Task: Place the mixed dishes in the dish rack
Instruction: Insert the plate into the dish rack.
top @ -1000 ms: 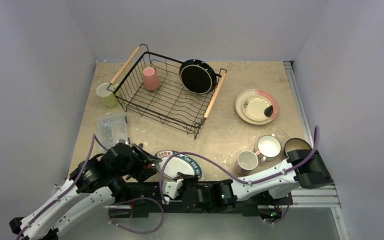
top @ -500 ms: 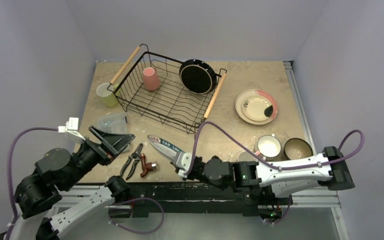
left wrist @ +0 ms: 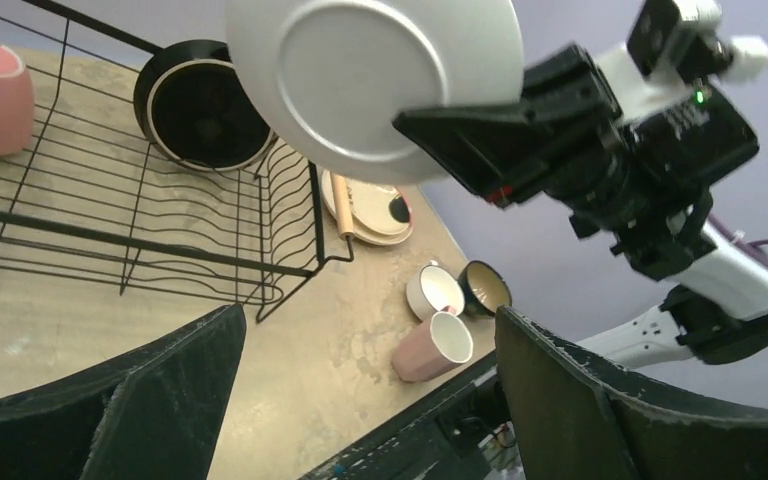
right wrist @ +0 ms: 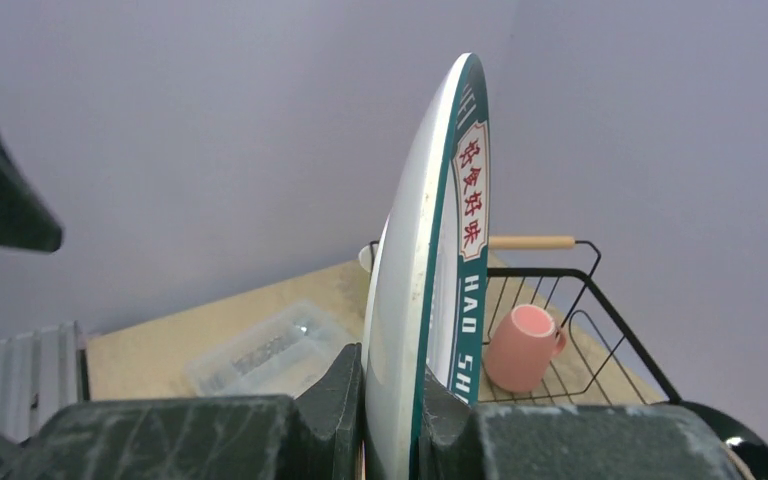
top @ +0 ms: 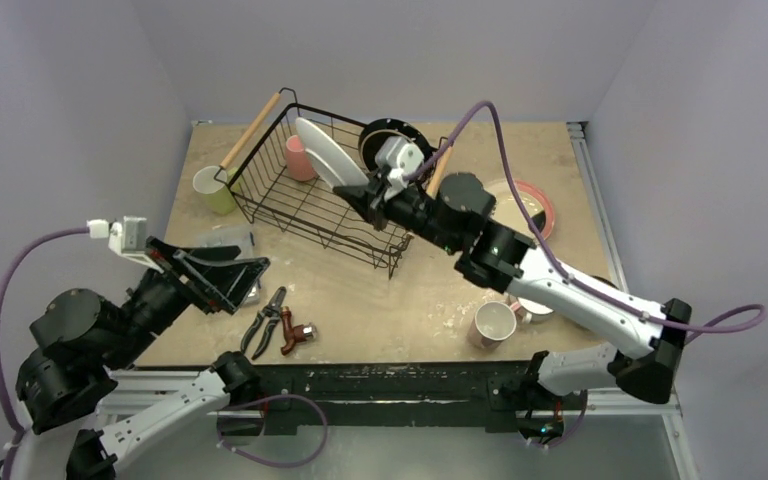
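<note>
The white plate with a green lettered rim (right wrist: 430,280) stands on edge, its lower rim clamped between the right jaws, which are shut tight against both faces. It hangs in the air over the dish rack (top: 330,205), between the pink mug (top: 301,157) standing in the rack's far-left part and the black dish with a pale rim (left wrist: 205,115) leaning at the rack's far-right end. The rack lies toward the far-left corner of the surface (top: 410,290).

The left jaws stand wide apart and empty, raised over the near-left corner, well apart from the plate.

From above, the right wrist covers most of the black dish, and the right arm hides part of the stacked cream and red plates (top: 532,205) near the right edge, as well as most of the white mug (left wrist: 435,290) and dark bowl (left wrist: 485,285). The left jaws cover part of the clear plastic box (top: 222,245).

A yellow-green mug (top: 213,187) stands outside the rack by its left wooden handle. A second pink mug (top: 493,322) lies near the near edge. Pliers (top: 265,322) and a reddish-brown tap (top: 298,335) lie side by side near the near edge.
</note>
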